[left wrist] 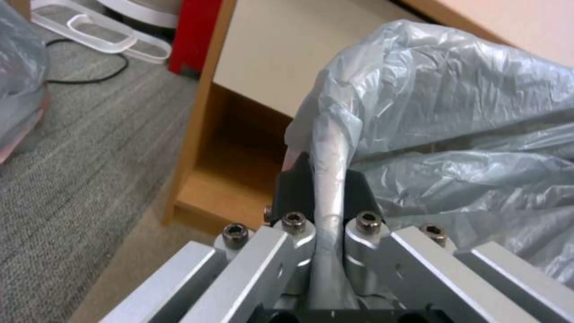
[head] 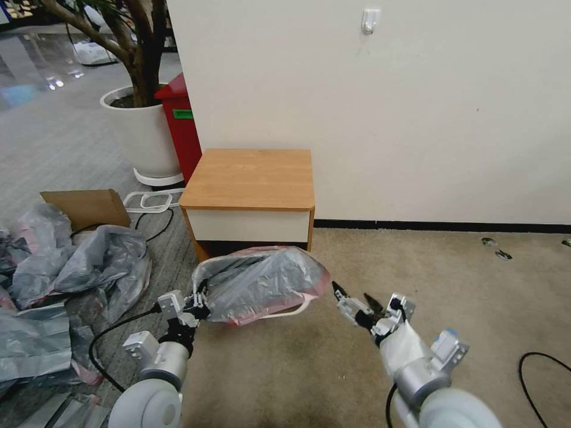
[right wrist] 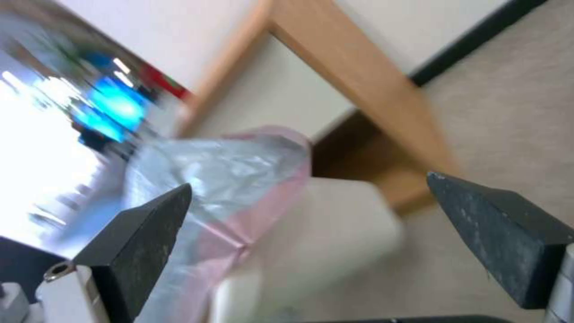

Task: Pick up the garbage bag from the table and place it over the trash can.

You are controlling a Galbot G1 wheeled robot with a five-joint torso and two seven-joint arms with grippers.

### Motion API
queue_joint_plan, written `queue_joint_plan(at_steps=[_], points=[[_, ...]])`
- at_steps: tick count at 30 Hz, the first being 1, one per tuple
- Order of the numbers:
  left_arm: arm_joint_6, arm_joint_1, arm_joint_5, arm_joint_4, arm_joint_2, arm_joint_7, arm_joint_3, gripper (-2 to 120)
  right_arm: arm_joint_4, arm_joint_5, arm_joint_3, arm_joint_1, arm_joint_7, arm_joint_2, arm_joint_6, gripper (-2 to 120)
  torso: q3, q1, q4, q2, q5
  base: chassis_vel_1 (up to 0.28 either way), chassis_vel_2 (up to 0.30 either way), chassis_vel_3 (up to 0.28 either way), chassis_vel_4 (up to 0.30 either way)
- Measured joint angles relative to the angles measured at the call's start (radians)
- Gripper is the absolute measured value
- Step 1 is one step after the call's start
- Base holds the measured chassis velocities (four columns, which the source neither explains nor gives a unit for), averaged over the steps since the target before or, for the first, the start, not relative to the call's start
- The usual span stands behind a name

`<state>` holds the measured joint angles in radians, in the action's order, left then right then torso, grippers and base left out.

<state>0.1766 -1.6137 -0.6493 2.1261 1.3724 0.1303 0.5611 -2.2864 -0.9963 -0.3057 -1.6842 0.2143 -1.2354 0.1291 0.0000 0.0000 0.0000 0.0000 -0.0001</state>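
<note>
The garbage bag (head: 262, 282), grey and wrinkly with a pinkish-red edge, lies draped over the top of the trash can, which is held tilted above the carpet in front of the table (head: 250, 178). Of the trash can, a strip of cream rim (head: 291, 312) shows under the bag, and its cream wall (right wrist: 335, 224) shows in the right wrist view. My left gripper (head: 199, 306) is shut on the trash can's rim, with the bag over it, at the left end; the fingers (left wrist: 293, 188) pinch the grey plastic (left wrist: 466, 134). My right gripper (head: 355, 294) hangs open just right of the bag, touching nothing, its pads (right wrist: 150, 224) wide apart.
A heap of grey plastic bags (head: 71, 267) and a cardboard sheet (head: 89, 205) lie on the floor at the left. A tall red bin (head: 181, 131) and a white planter (head: 143, 131) stand behind the table. A black cable (head: 541, 368) loops on the carpet at the right.
</note>
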Motion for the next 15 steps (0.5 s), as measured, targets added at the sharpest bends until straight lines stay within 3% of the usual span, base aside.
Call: queue_joint_plan(at_steps=[4,15], points=[[0.005,0.000,-0.037,0.008,0.006,0.006,0.011,1,0.042,-0.049,0.019,-0.008,-0.118,-0.063,-0.087,100,0.000,0.000,0.0000,0.000,0.0000,0.000,0.000,0.000,0.000],[0.012,-0.004,-0.059,0.009,0.024,0.012,0.002,1,0.159,-0.095,0.079,0.027,-0.170,-0.215,-0.157,100,0.000,0.000,0.0001,0.000,-0.0001,0.000,0.000,0.000,0.000]])
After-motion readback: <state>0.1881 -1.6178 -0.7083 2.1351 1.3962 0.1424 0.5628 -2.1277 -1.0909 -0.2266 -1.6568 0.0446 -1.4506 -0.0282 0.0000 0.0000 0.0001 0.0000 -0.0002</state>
